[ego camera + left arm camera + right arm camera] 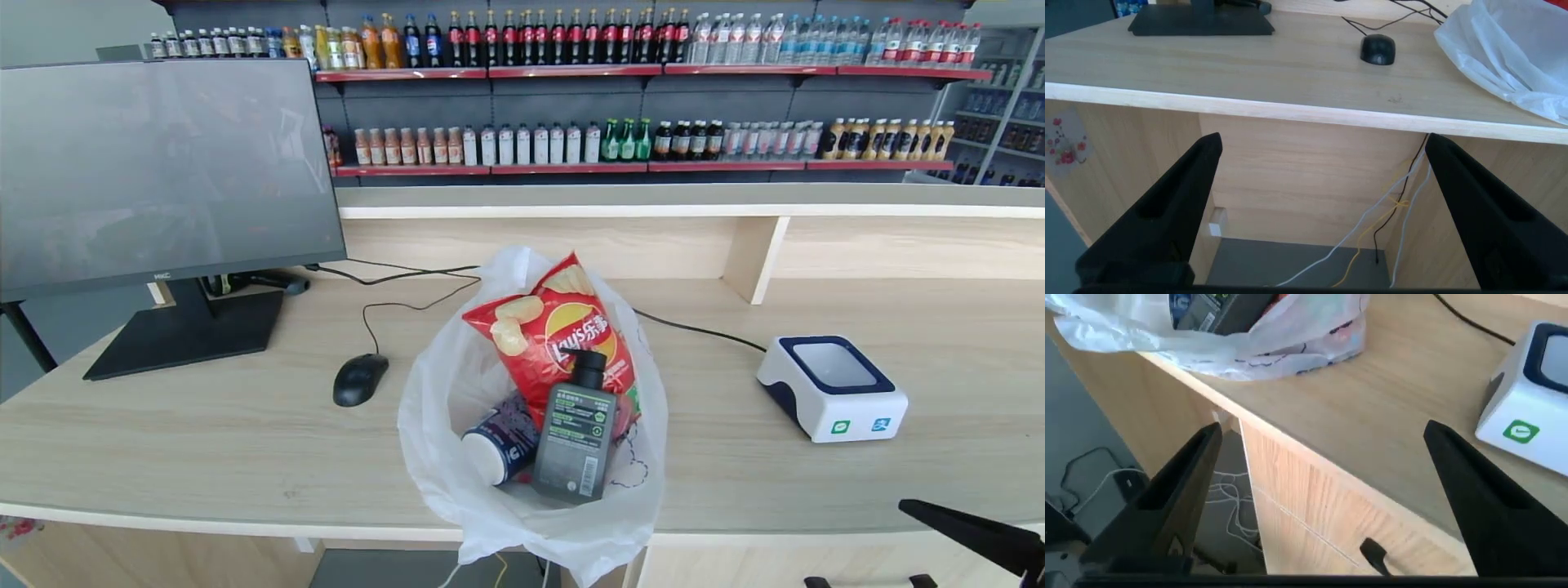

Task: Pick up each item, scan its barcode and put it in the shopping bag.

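i see the white shopping bag (433, 425) open, holding an upright red chip bag (547, 327), a grey bottle (575, 445) leaning on it, a blue cup (500, 447) tipped beside.

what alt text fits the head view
A white shopping bag on a wooden counter holds a red chip bag, a dark bottle and a cup. A scanner sits to its right, a mouse and monitor to its left.

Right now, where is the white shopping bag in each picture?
Head view: shopping bag in the middle, at the front edge of the counter.
Left wrist view: shopping bag in the upper right corner, on the counter.
Right wrist view: shopping bag at the upper left, on the counter.
Shared landmark: the wooden counter's front edge.
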Available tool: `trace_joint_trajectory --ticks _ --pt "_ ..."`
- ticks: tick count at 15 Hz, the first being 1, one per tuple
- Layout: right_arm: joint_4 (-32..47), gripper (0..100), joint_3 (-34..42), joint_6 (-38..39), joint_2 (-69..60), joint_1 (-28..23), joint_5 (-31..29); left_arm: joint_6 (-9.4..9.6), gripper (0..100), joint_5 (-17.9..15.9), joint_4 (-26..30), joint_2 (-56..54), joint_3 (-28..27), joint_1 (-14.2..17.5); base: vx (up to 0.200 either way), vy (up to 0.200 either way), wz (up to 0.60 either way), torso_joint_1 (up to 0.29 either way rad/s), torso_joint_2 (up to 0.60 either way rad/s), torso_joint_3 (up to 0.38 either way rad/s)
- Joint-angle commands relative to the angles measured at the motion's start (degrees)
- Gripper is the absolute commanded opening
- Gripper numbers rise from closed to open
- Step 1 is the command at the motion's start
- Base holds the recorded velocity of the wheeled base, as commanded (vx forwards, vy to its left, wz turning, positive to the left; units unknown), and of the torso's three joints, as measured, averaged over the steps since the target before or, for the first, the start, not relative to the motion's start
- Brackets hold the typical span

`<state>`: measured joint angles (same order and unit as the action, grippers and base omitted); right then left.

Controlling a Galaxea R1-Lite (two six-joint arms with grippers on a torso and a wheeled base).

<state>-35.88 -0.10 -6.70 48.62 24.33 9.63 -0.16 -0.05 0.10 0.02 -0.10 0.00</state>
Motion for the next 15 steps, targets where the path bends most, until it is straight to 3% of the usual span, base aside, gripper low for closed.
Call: trace_joint_trajectory --ticks 1,4,6,7,8,11,15 --pt "23.4 100 -0.6 -3.8 -22.4 -0.4 -0.2 -0.02 100 0.0 0.0 0.0 0.0 0.0 0.0 0.0 0.0 0.0 0.0 0.0" --pt "36.4 100 -0.8 -2.8 -34.4 -0.7 -0.3 -0.02 100 0.0 0.0 0.0 0.0 0.0 0.0 0.0 0.0 0.0 0.0 0.0" --pt "36.1 100 -0.9 -2.6 -34.5 -5.7 -1.8 -0.02 100 0.0 0.0 0.0 0.0 0.0 0.0 0.0 0.0 0.0 0.0 0.0" --pt "36.1 100 -0.9 -2.7 -33.9 -16.4 -3.0 -0.02 100 0.0 0.0 0.0 0.0 0.0 0.0 0.0 0.0 0.0 0.0 0.0" --pt "36.1 100 -0.9 -2.8 -34.0 -19.8 -2.7 -0.02 100 0.0 0.0 0.0 0.0 0.0 -0.2 0.0 0.0 0.002 0.0 0.002" --pt "36.1 100 -0.9 -2.5 -37.7 -22.7 -2.8 -0.19 100 0.0 0.0 0.0 0.0 0.1 -0.2 0.0 0.0 0.014 0.0 0.004" --pt "35.5 100 -0.7 -1.8 -43.6 -20.7 -3.6 -0.19 100 0.0 0.0 0.0 0.0 0.0 -0.2 0.0 0.0 -0.007 0.0 0.002"
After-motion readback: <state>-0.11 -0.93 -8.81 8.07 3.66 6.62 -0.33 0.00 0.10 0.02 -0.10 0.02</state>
